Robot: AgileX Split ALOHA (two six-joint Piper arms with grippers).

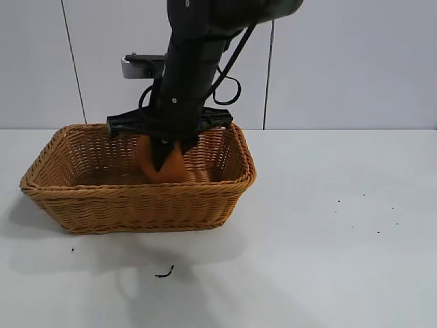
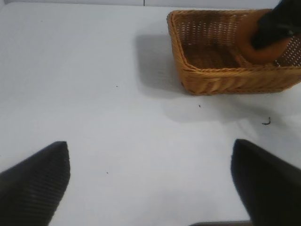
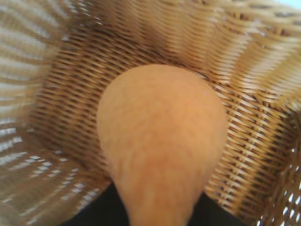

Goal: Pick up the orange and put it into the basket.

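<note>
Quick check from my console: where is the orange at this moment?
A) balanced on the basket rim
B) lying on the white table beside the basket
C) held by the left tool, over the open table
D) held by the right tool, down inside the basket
D: the right tool grips the orange below the rim of the basket, whose weave surrounds the fruit in the right wrist view.

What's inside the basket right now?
Inside the basket is the orange, gripped by the right end effector, low near the woven floor. Whether it touches the floor is hidden by the near wall. The left end effector hangs open over the table, apart.
</note>
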